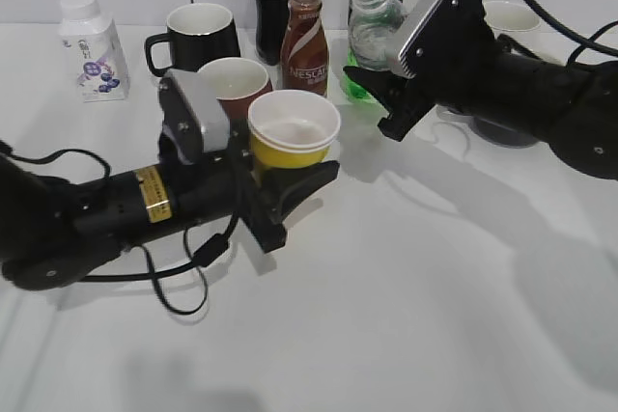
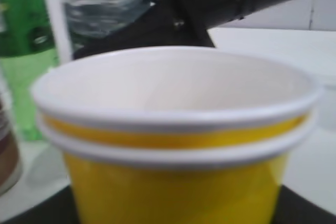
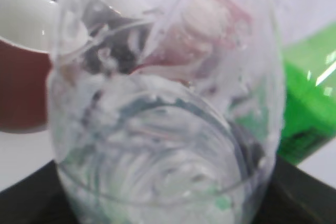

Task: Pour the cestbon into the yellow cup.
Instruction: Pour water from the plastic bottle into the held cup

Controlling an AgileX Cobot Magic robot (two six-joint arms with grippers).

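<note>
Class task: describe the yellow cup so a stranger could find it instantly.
Start at the left arm lying across the white table. Its end effector grips the yellow cup, in front of the dark red mug. It alone is yellow, white-rimmed and handleless.

The exterior camera looked down at a slant from in front of the table (image 1: 415, 315), facing the back wall, far enough off to take in both arms and the row of drinks. The left wrist camera sat very close behind the yellow cup (image 2: 176, 129), level with its rim and looking across it toward the clear bottle (image 2: 105, 3) and a green bottle (image 2: 23, 61). The right wrist camera was pressed almost against the clear bottle (image 3: 168, 108), seeing the dark red mug (image 3: 23, 77) and green bottle (image 3: 310, 103) blurred behind; all three views shared that bottle.
</note>
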